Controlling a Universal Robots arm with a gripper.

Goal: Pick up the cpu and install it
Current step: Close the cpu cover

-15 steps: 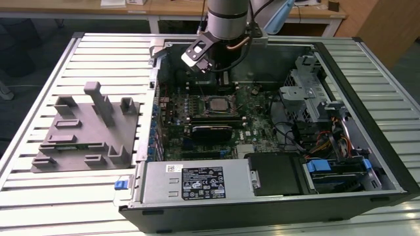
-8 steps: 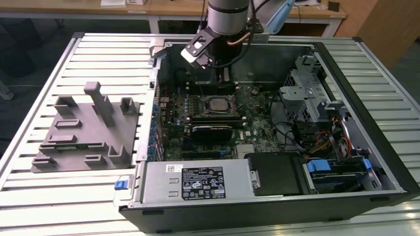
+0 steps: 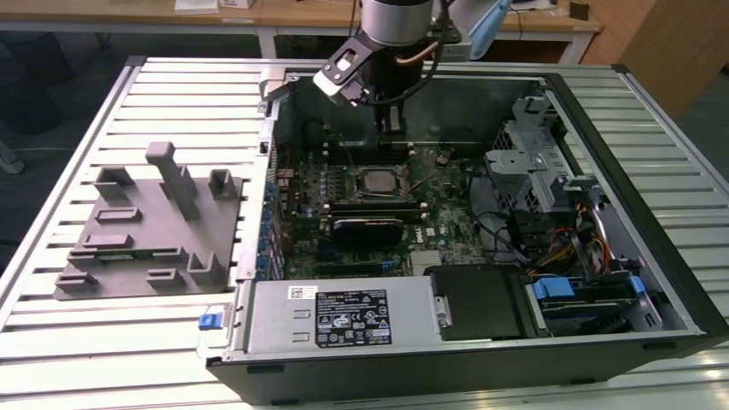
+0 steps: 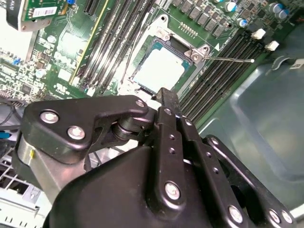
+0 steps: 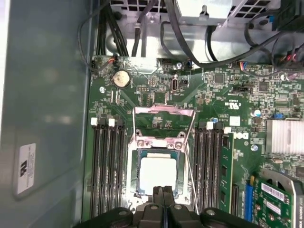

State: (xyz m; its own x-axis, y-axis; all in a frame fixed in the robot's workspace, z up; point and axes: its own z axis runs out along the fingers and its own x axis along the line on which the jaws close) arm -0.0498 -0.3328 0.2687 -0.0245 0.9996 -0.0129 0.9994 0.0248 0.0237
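Hand [image 5: 163, 197] closed tight — hovers over seated cpu [image 5: 158, 172].

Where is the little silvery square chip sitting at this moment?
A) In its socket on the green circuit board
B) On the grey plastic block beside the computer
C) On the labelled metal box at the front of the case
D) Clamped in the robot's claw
A: in the first wrist view the cpu lies flat inside the socket on the green board, and the gripper by its edge is shut with nothing in it.

The cpu [image 3: 376, 181], a pale silvery-white square with a darker rim, is lying flat just above the exterior view's centre.
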